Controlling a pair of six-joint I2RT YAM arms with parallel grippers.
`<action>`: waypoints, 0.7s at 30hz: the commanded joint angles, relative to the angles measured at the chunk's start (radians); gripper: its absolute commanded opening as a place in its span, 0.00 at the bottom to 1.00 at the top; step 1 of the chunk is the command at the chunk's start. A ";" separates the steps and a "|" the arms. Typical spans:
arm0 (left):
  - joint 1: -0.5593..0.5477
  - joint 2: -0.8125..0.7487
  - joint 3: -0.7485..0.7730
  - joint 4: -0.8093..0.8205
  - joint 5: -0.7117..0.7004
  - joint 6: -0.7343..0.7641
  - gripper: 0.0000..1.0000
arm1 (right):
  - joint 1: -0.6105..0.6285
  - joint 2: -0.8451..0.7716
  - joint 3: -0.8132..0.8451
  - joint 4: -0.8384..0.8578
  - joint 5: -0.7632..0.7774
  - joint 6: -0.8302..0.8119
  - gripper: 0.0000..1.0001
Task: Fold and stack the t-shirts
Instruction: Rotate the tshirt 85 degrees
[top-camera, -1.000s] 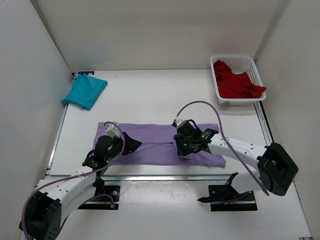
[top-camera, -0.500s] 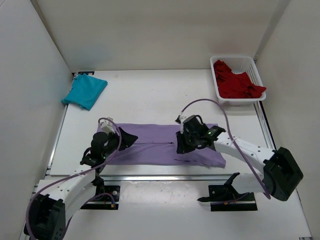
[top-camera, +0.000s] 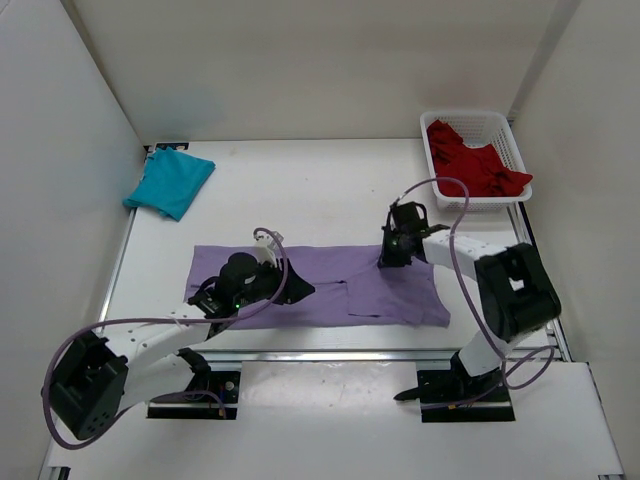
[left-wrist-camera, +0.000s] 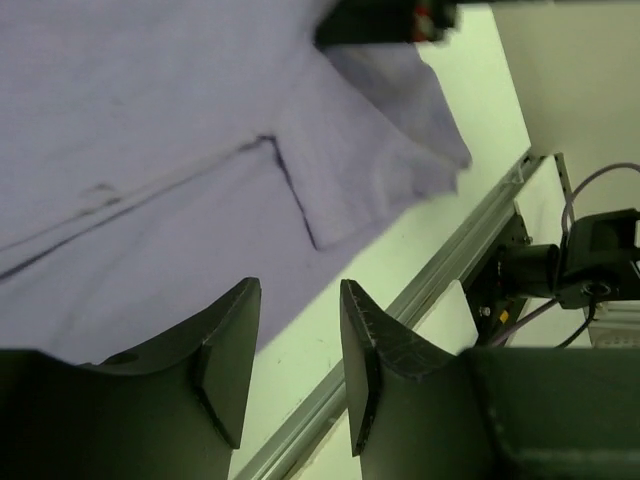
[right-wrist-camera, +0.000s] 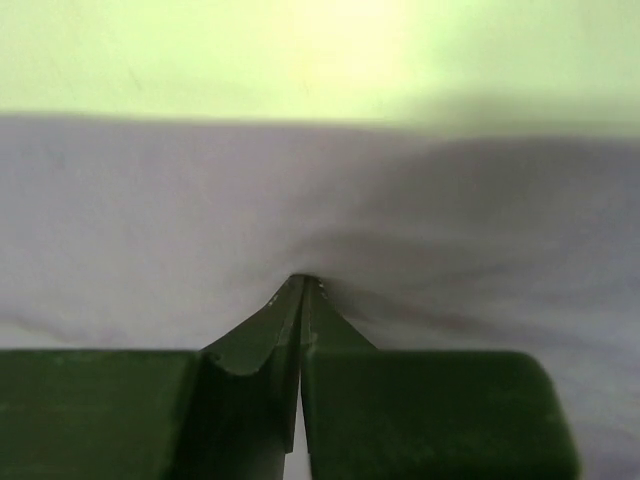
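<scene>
Right gripper (right-wrist-camera: 303, 282) pinching lavender shirt (top-camera: 330, 282), basket (top-camera: 480, 203) beyond

Your white table (top-camera: 300, 190) carries three things. A purple shirt (top-camera: 330, 285) lies spread flat along the near edge, long side running left to right, its right end slightly rumpled. A teal shirt (top-camera: 170, 183) sits folded in the far left corner. A white mesh basket (top-camera: 478, 203) stands in the far right corner, well apart from both shirts.
</scene>
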 joint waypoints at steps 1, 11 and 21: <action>0.009 -0.025 -0.034 0.061 0.046 0.008 0.47 | -0.002 0.184 0.162 0.073 0.013 0.000 0.00; 0.118 -0.148 0.003 -0.124 0.049 0.077 0.50 | -0.005 1.021 1.649 -0.312 -0.276 -0.063 0.00; 0.155 -0.149 -0.073 -0.060 0.056 0.008 0.46 | 0.114 0.654 1.738 -0.549 -0.156 -0.230 0.37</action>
